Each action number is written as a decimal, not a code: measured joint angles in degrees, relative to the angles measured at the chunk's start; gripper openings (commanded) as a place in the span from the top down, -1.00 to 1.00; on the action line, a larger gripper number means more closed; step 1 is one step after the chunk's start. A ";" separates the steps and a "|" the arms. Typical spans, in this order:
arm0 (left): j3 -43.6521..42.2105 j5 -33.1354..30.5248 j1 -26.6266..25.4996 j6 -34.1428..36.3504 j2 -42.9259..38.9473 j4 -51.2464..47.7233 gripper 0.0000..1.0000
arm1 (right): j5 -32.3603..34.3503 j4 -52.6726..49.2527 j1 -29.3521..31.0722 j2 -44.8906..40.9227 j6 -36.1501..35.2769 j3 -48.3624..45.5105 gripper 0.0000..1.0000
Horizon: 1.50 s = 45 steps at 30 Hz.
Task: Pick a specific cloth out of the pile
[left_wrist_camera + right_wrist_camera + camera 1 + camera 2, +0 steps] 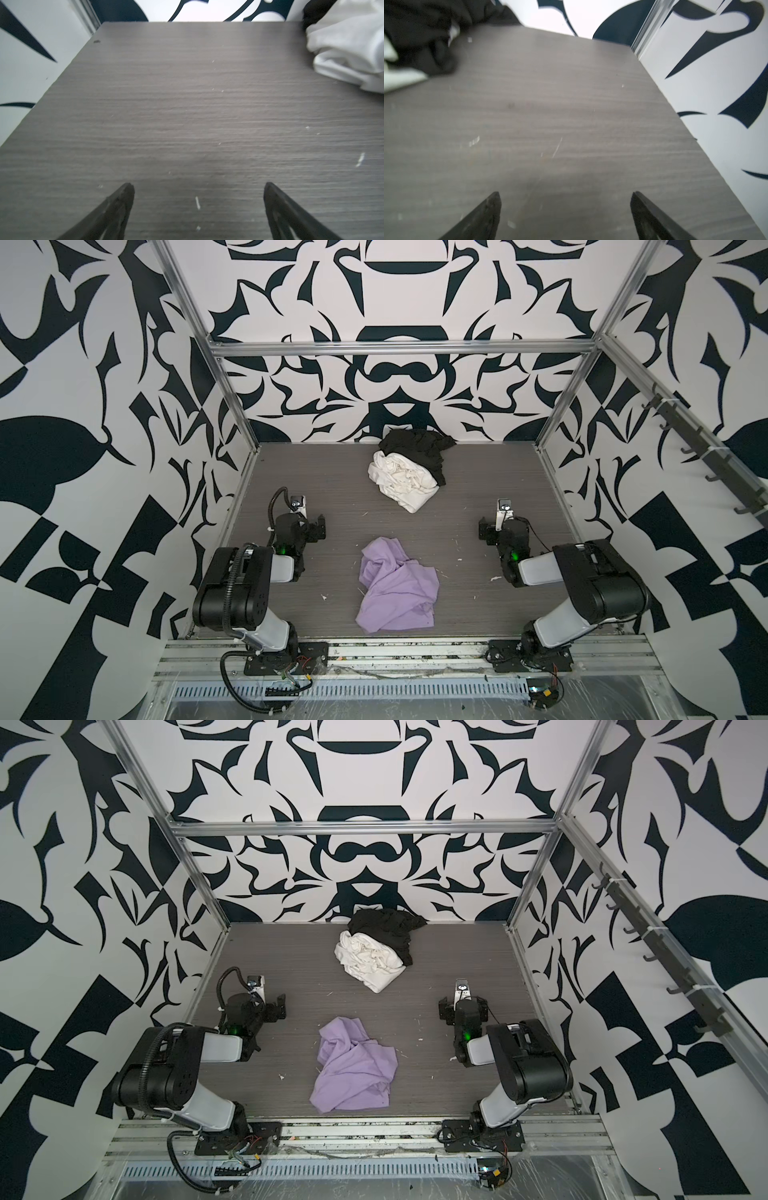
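Lavender cloth lay crumpled near the front of your grey table, well apart from the white-and-black pile at the back. Your left gripper and right gripper both stood spread wide, holding nothing.

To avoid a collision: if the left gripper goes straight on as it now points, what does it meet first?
The left gripper, open, faces bare table, then probably the back wall; depth is unclear. The white cloth lies off its line.
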 measured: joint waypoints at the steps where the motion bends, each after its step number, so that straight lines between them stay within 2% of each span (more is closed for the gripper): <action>1: 0.00 0.44 0.02 -0.02 0.02 0.26 -0.99 | -0.26 0.04 -0.11 -0.09 0.20 0.35 -0.99; 15: 1.42 3.80 0.98 -0.20 0.57 1.46 -0.99 | -1.31 -1.03 -0.33 -0.17 1.44 0.46 -0.99; 16: 1.40 3.80 0.98 -0.20 0.57 1.55 -0.99 | -1.42 -1.16 -0.33 -0.17 1.44 0.46 -0.92; 17: 1.38 3.82 0.98 -0.20 0.57 1.57 -0.99 | -1.53 -1.38 -0.33 -0.17 1.60 0.46 -0.78; 18: 1.38 3.80 0.98 -0.20 0.57 1.55 -0.99 | -1.62 -1.51 -0.33 -0.17 1.75 0.46 -0.44; 19: 1.38 3.80 0.98 -0.20 0.57 1.53 -0.99 | -1.84 -1.73 -0.35 -0.17 1.73 0.46 0.51; 20: 1.38 3.82 0.98 -0.20 0.57 1.53 -0.99 | -2.05 -1.84 -0.44 -0.17 1.68 0.46 1.00; 21: 1.38 3.87 0.98 -0.20 0.57 1.55 -0.92 | -2.16 -1.97 -0.48 -0.17 1.70 0.48 1.00; 22: 1.38 3.91 0.98 -0.17 0.57 1.55 -0.13 | -2.23 -2.05 -0.52 -0.17 1.77 0.48 1.00; 23: 1.38 4.02 0.98 -0.33 0.57 1.57 0.95 | -2.36 -2.21 -0.59 -0.17 1.81 0.48 1.00; 24: 1.38 4.04 0.98 -0.39 0.57 1.57 1.00 | -2.36 -2.29 -0.61 -0.17 1.84 0.48 1.00; 25: 1.38 4.09 0.98 -0.42 0.57 1.57 1.00 | -2.43 -2.36 -0.70 -0.17 2.16 0.48 1.00; 26: 1.38 4.20 0.98 -0.42 0.57 1.57 1.00 | -2.47 -2.43 -0.70 -0.17 2.27 0.50 0.79; 27: 1.38 4.22 0.98 -0.39 0.57 1.57 0.69 | -2.56 -2.45 -0.70 -0.17 2.25 0.50 0.21; 28: 1.38 4.24 0.98 -0.39 0.57 1.57 -0.76 | -2.58 -2.47 -0.70 -0.17 2.45 0.50 -0.50; 29: 1.38 4.24 0.98 -0.13 0.57 1.57 -0.99 | -2.60 -2.51 -0.70 -0.17 2.54 0.52 -0.67; 30: 1.38 4.24 0.98 -0.15 0.57 1.57 -0.99 | -2.62 -2.56 -0.70 -0.17 2.51 0.50 -0.71; 32: 1.38 4.26 0.98 -0.17 0.57 1.57 -0.99 | -2.67 -2.67 -0.70 -0.17 2.51 0.52 -0.98; 45: 1.38 4.24 0.98 -0.33 0.57 1.57 -0.99 | -2.80 -2.71 -0.70 -0.17 2.49 0.55 -0.99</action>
